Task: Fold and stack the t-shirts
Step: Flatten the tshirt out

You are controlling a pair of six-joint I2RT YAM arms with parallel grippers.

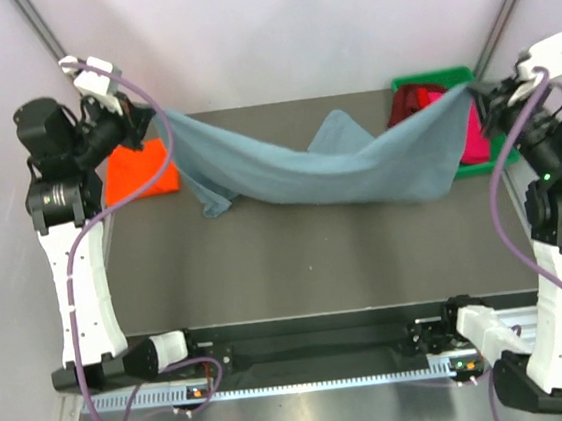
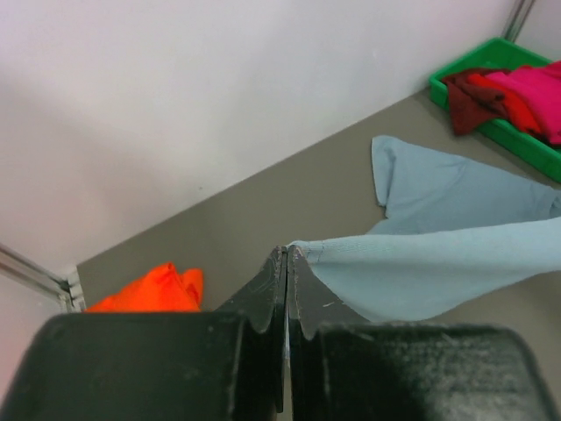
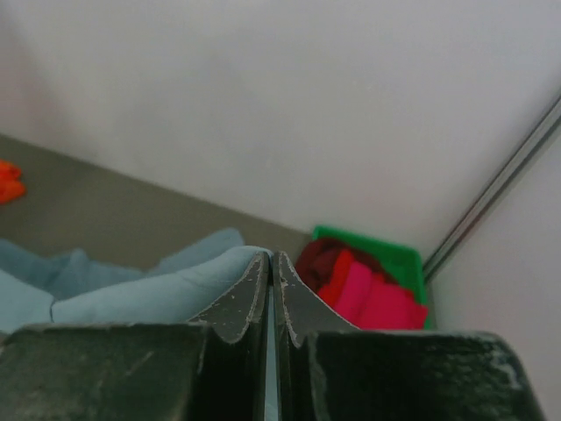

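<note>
— Left gripper (image 1: pixel 151 120) of mine is clamped on one end of the blue-grey t-shirt (image 1: pixel 327 170), and my right gripper (image 1: pixel 474 96) is clamped on the other end; in both wrist views the jaws meet with cloth pinched between them
— Which way does it run?
— Straight across the frame, left to right, strung between my two arms. It sags in the middle, and the low part with a sleeve seems to rest on the table (image 1: pixel 296 259)
— Which arm is nearer?
— Neither; each has its own end. I judge the next move is to lay it flat towards the bottom of the frame, so both arms must travel together and keep that line
— And beyond it?
— An orange t-shirt (image 1: pixel 139 172) lies at left, just beside the left gripper; the crimson and magenta shirts (image 1: pixel 466 131) sit in the green bin (image 1: pixel 433 80) at upper right, near the right one
</note>
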